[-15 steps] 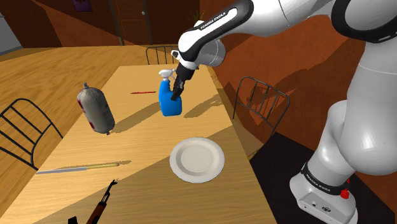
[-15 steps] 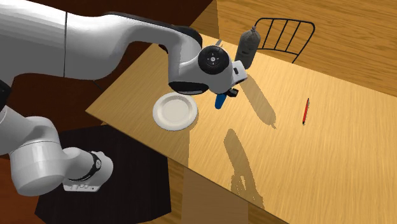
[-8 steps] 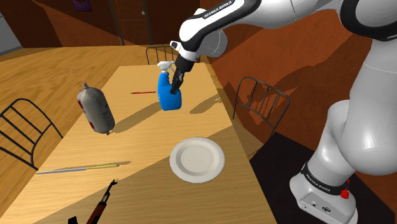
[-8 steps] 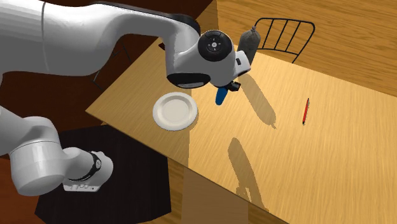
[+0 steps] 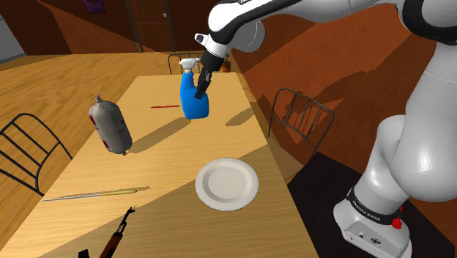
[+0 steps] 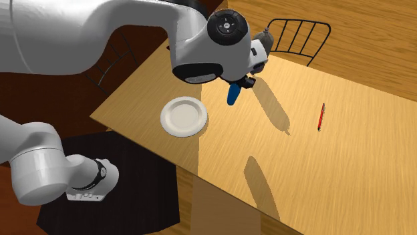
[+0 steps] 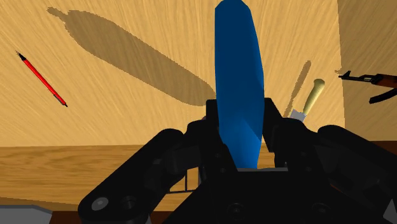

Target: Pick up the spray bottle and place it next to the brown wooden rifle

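Bottle first — we have the blue spray bottle pinched tight in our gripper, up in the air over the table's far end. We should carry it slow and upright to the rifle, then set it down beside it — not on top.

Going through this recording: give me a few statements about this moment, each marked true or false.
1. The gripper is shut on the blue spray bottle. True.
2. The bottle stands on the white plate. False: it hangs above the table, apart from the plate.
3. The rifle lies at the table's near end in the shoulder view, well away from the bottle. True.
4. The red pen lies on the plate. False: it lies on the bare table.
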